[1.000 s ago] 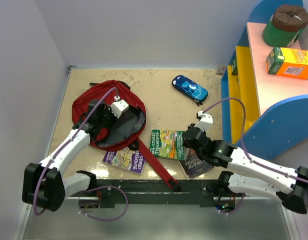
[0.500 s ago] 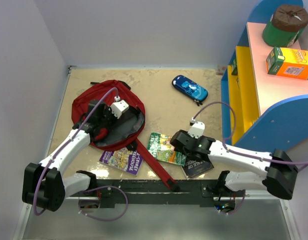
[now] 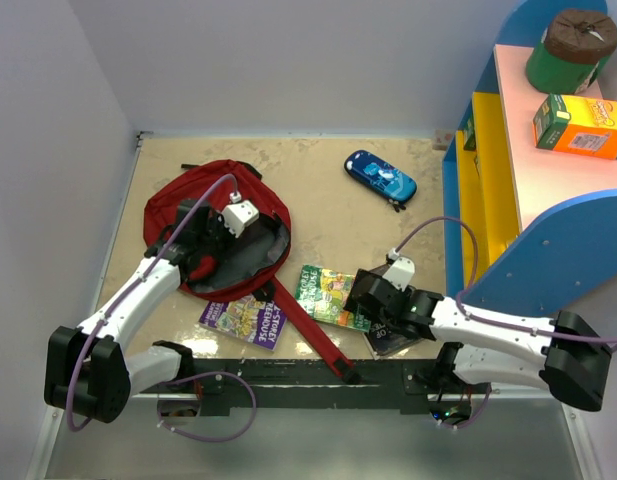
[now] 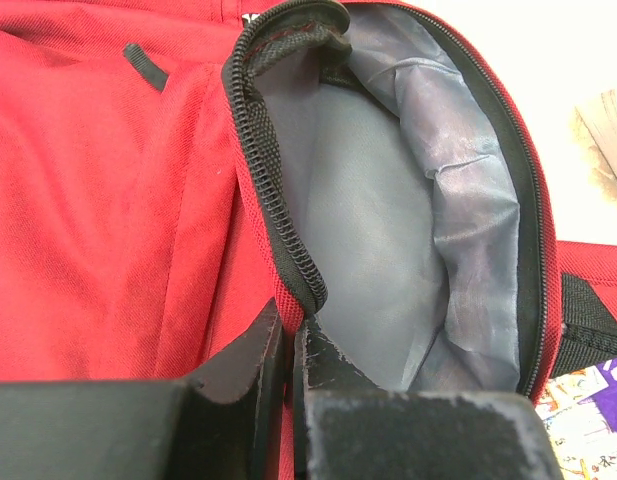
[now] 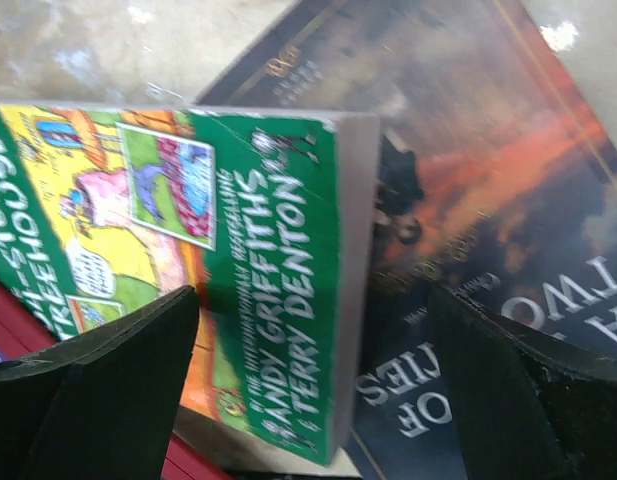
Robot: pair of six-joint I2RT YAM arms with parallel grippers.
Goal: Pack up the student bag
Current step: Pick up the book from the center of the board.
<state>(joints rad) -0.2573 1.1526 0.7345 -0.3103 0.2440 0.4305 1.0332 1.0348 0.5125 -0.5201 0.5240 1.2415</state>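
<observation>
The student bag (image 3: 193, 205), dark red with a grey lining (image 4: 388, 250), lies open at the left of the table. My left gripper (image 4: 288, 345) is shut on the bag's zipper rim (image 4: 273, 200) and holds the mouth open. My right gripper (image 5: 313, 320) is open wide and hangs low over the right edge of a green book (image 5: 188, 200). That book overlaps a dark book (image 5: 488, 200). In the top view the green book (image 3: 328, 293) lies just right of the bag's red strap (image 3: 313, 335), with my right gripper (image 3: 360, 292) at its right edge.
A purple book (image 3: 246, 318) lies under the bag's near edge. A small blue pencil case (image 3: 380, 177) sits at the back. A blue and yellow shelf (image 3: 488, 200) stands along the right side, with an orange box (image 3: 580, 124) and a green cylinder (image 3: 571, 50) on top.
My right gripper has gone from shut to wide open. The green book has slid and turned a little toward the red strap. The left arm has not moved.
</observation>
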